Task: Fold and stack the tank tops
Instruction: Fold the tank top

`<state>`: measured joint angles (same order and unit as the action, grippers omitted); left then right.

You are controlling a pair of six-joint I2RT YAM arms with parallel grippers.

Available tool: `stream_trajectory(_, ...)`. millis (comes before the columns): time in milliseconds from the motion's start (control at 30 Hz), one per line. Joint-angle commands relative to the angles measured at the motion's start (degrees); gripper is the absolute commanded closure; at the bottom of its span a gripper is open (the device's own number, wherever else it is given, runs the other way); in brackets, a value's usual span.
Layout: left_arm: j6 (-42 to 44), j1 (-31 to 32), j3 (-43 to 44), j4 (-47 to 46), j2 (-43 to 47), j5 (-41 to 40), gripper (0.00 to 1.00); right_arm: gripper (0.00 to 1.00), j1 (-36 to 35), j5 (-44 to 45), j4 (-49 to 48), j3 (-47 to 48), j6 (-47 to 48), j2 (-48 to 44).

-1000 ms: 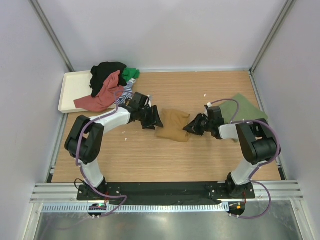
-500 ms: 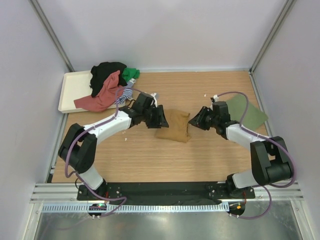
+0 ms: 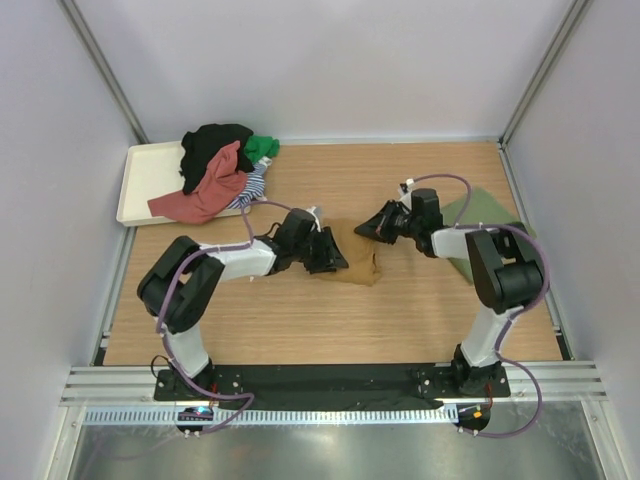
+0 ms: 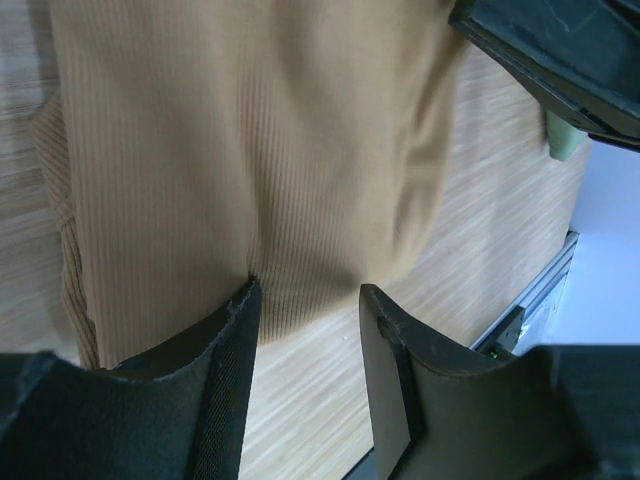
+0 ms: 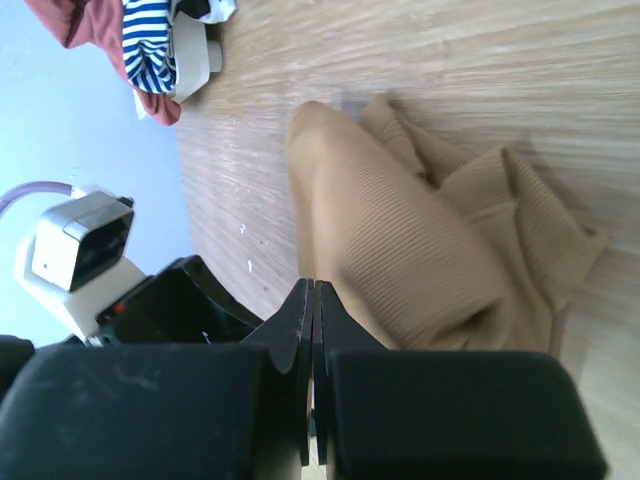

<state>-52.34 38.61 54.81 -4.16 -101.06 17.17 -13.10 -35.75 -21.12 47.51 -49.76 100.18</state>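
A mustard brown tank top (image 3: 360,262) lies folded in the middle of the table, its ribbed cloth filling the left wrist view (image 4: 250,150) and showing in the right wrist view (image 5: 420,260). My left gripper (image 3: 335,258) (image 4: 305,310) is open at the top's left side. One fingertip touches the folded edge, and bare wood shows between the jaws. My right gripper (image 3: 364,227) (image 5: 313,290) is shut at the top's far right corner, with nothing seen between its jaws. More tank tops (image 3: 215,165), among them red, black, green and striped ones, are heaped at the back left. An olive green one (image 3: 482,212) lies flat on the right, partly under my right arm.
A cream tray (image 3: 150,175) sits at the back left with the heap spilling over its right edge. White walls and metal posts close in the table on three sides. The right gripper's body (image 4: 560,50) shows close by in the left wrist view.
My left gripper slid right onto the mustard top's left side. My right gripper drew back from the top's right edge to its far corner, opening briefly and shutting again.
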Motion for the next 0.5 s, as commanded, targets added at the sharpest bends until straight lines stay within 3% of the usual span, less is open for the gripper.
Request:
stream_trajectory(0,-2.51,0.06,-0.49,-7.7,-3.09,1.2,0.55,0.99,0.0,-7.05,-13.21,2.59,-6.13,5.97)
stream_trajectory(167,-2.51,0.06,-3.64,-7.61,-4.33,0.33,0.56,0.99,2.64,-4.69,-13.51,5.4,-6.32,13.97)
stream_trajectory(333,-1.2,0.15,-6.99,-6.48,-2.48,-0.91,0.56,0.97,4.31,-1.08,-5.34,8.92,-2.55,16.19)
stream_trajectory(433,0.04,0.15,-6.56,-4.28,0.32,-1.35,0.55,0.87,4.31,-0.73,-4.8,7.61,-1.58,13.56)
stream_trajectory(467,0.56,0.15,-6.12,-3.23,1.29,-1.61,0.55,0.78,4.23,-0.38,-4.37,7.08,-1.05,10.68)
